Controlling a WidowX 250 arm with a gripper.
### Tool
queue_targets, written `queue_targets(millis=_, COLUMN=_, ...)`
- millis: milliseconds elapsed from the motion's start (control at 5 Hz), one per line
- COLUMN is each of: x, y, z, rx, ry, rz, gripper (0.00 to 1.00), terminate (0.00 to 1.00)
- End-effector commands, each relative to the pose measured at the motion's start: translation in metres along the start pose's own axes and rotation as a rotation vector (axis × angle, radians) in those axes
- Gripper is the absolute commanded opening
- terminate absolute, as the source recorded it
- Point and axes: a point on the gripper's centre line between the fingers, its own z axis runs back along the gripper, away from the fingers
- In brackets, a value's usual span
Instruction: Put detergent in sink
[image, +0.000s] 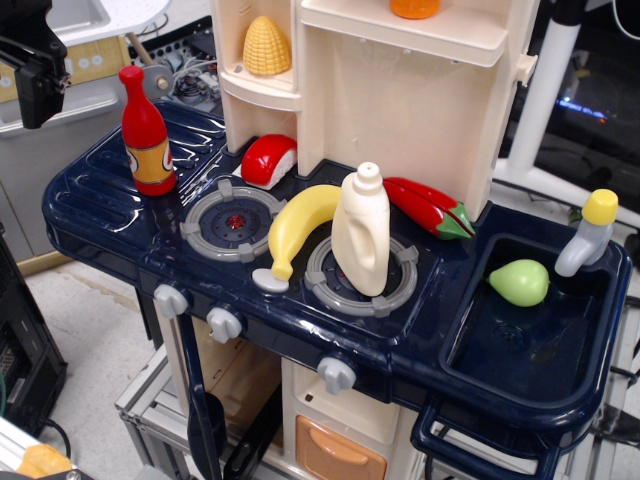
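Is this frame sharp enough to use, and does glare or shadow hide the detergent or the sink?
In the observation.image view, focus is sharp on the detergent and the stove; soft glare streaks the dark counter and the sink rim without hiding anything; the basin floor is dim, but the green pear inside shows clearly; the dark tool at upper left is cropped, its state unreadable.

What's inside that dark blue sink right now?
Inside the sink lies one green pear, against the back wall below the faucet. The near wall hides the front strip of the floor. The detergent stands outside.
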Motion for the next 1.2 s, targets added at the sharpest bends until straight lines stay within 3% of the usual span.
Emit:
queue_targets(millis=0, x=0.0, y=0.0, z=0.0, rx=0.0, ry=0.0, rz=0.0, gripper=1.0, terminate=0.0)
queue_targets(millis=200, x=0.002, y=-0.037, z=0.029, rx=0.022, ry=0.037, rz=0.1, gripper=1.0, terminate=0.0)
queue_targets(millis=400, x=0.002, y=-0.067, z=0.051, rx=0.025, ry=0.036, rz=0.165, gripper=1.0, terminate=0.0)
queue_targets(millis=600, x=0.008, y=-0.103, z=0.074, rx=-0.013, ry=0.075, rz=0.3, gripper=1.0, terminate=0.0)
queue_targets(millis=800, x=0.021, y=-0.141, z=0.088, rx=-0.058, ry=0.068, rz=0.429, gripper=1.0, terminate=0.0)
queue_targets(millis=1000, x=0.039, y=-0.164, z=0.109, rx=-0.061, ry=0.049, rz=0.475, gripper=1.0, terminate=0.0)
